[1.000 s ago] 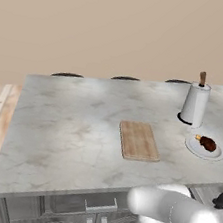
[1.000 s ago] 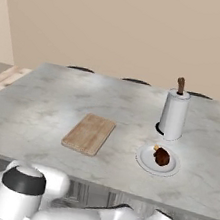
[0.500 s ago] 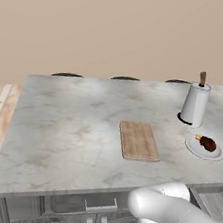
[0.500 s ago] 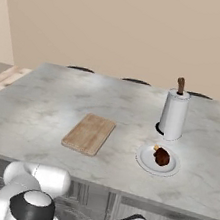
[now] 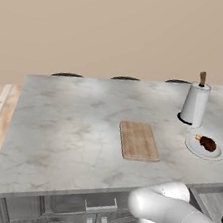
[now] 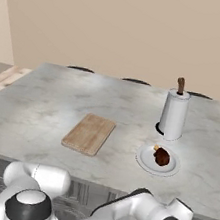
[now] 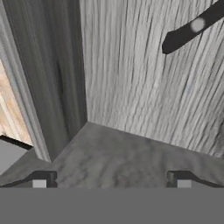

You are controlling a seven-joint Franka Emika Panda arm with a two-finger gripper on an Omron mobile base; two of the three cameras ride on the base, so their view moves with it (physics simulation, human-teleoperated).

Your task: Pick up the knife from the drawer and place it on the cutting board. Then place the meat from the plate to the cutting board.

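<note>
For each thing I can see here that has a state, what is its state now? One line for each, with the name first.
gripper: open, holding nothing, down inside the drawer.
drawer: open, knife inside.
knife: lying on the drawer floor, black handle in view, not gripped.
cutting board: flat on the counter, nothing on it.
plate: on the counter, holding the meat.
meat: on the plate.
paper towel roll: upright.

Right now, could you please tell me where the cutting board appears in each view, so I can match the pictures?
Left base view: the cutting board lies mid-counter, left of the plate.
Right base view: the board lies left of centre, again left of the plate.
Hand view: this camera looks into the drawer.
Shared landmark: the white cylinder behind the plate.
</note>
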